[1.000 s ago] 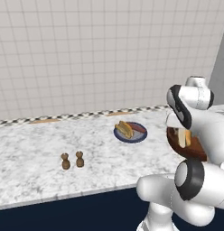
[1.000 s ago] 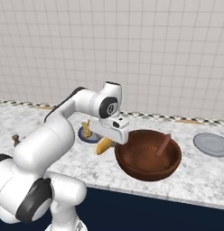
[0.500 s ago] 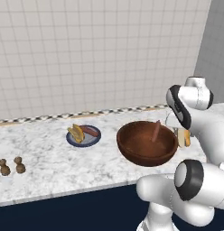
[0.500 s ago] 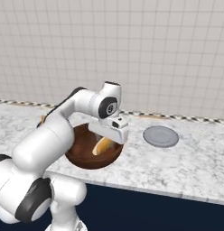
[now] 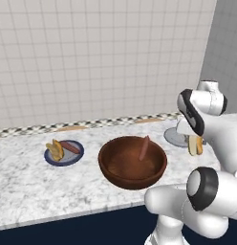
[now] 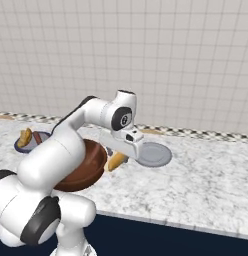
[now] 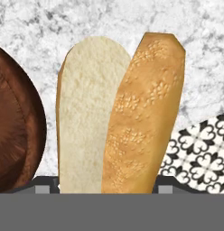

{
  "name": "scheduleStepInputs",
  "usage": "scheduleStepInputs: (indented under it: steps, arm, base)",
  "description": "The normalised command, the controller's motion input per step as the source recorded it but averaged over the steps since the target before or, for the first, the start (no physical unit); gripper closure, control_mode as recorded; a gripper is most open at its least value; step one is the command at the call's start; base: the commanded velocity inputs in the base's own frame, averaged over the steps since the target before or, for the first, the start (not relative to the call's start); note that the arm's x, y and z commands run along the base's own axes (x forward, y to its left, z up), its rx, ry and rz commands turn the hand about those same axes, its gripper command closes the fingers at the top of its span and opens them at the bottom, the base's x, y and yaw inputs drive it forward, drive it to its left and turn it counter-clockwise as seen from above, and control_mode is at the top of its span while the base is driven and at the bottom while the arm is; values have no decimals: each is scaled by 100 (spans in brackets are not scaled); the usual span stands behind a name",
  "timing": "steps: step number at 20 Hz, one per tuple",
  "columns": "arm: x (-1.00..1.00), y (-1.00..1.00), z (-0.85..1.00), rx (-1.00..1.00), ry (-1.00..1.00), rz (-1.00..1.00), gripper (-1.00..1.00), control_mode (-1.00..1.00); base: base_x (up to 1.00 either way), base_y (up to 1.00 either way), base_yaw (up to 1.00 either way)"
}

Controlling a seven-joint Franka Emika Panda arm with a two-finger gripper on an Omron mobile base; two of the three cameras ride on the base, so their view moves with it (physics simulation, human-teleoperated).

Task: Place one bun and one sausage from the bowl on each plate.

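- As the base has driven sideways along the counter over the last second, both base views have slid with it: the pair of small brown shakers seen earlier at the left has gone out of frame, and the paler grey plate has come near the arm. That is camera travel, not movement of the things.
- Gripper: clamped on a bun, held over the marble between bowl and grey plate; the hand view shows its split, a pale cut face and a seeded crust, standing up between the finger tips.
- Judgement: this is the carry leg toward the second plate; release not yet made.
- Bowl, reddish-brown wood: one sausage leaning against the inner wall; no bun visible in it.
- Navy-rimmed plate, far left: already holds a bun and a sausage side by side. One plate looks finished.
- Grey plate: bare so far; partly hidden by the arm in the left base view.
- Remaining, as judged: set this bun down on the grey plate, then fetch the last sausage.
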Motion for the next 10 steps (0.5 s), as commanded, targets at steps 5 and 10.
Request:
scheduleStepInputs:
  steps: [5,10]
  arm:
    - [10,-5,0,0,5,3,100,-100]
    - [86,-14,1,0,12,15,100,-100]
  base:
    - [17,-13,0]
    - [0,0,0]
